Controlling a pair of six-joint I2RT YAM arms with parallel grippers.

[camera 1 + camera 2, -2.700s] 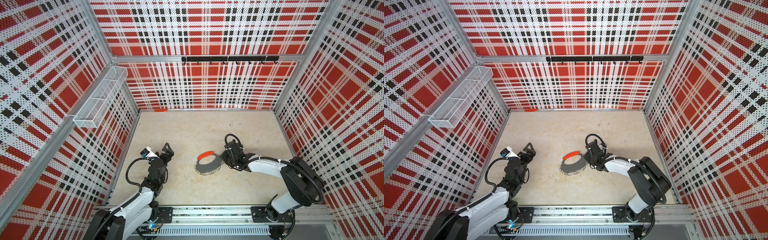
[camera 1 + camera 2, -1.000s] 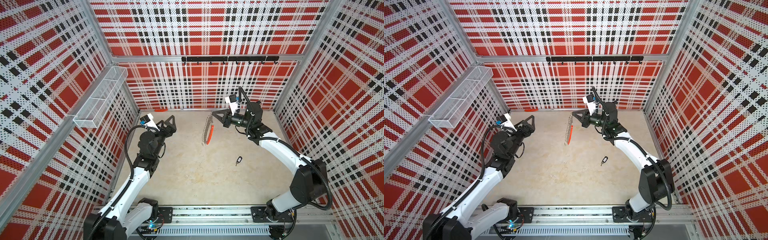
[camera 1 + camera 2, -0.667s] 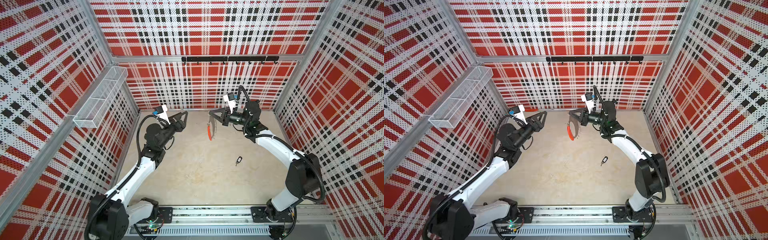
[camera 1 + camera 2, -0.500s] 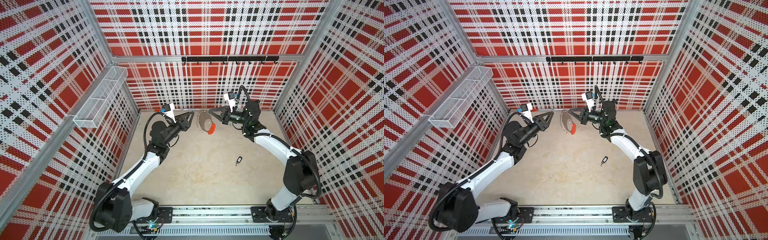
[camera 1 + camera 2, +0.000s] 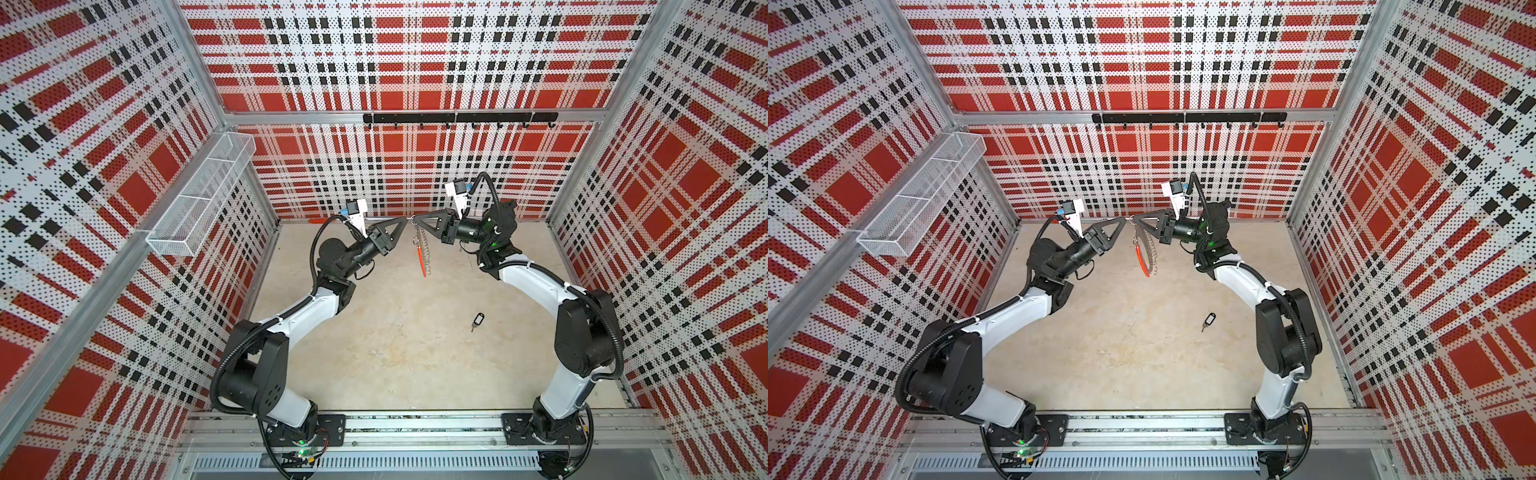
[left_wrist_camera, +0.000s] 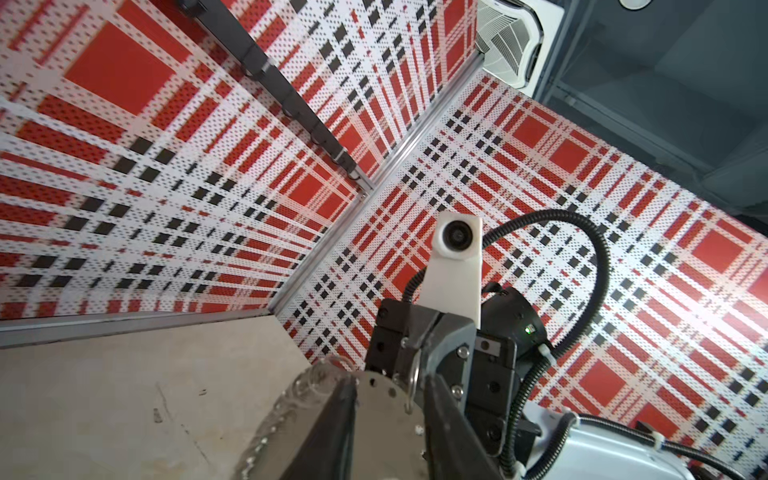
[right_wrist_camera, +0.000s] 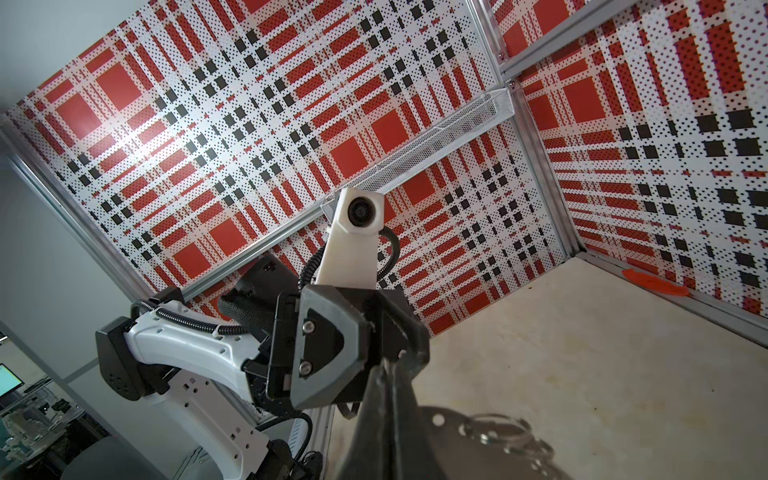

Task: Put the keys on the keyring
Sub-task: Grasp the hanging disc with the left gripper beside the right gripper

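Observation:
The keyring (image 5: 422,254), a metal hoop with a red-orange segment and several split rings, hangs high near the back wall in both top views (image 5: 1143,258). My right gripper (image 5: 415,221) is shut on its top end. My left gripper (image 5: 405,219) meets it tip to tip from the left. In the left wrist view my left gripper (image 6: 388,384) has its jaws a narrow gap apart, and the keyring's holed plate end (image 6: 382,401) fills that gap. I cannot tell whether they touch it. The keys (image 5: 478,321), one silver key on a black tag, lie on the floor right of centre.
A white wire basket (image 5: 199,199) hangs on the left wall. A black hook rail (image 5: 457,118) runs along the back wall. A lone red-orange strip (image 5: 314,220) lies at the foot of the back wall. Plaid walls close in three sides.
My left arm has swung up and right until its tips reach the keyring's top, and its jaws have narrowed. The right gripper has kept hold of the ring. The keys have not moved.

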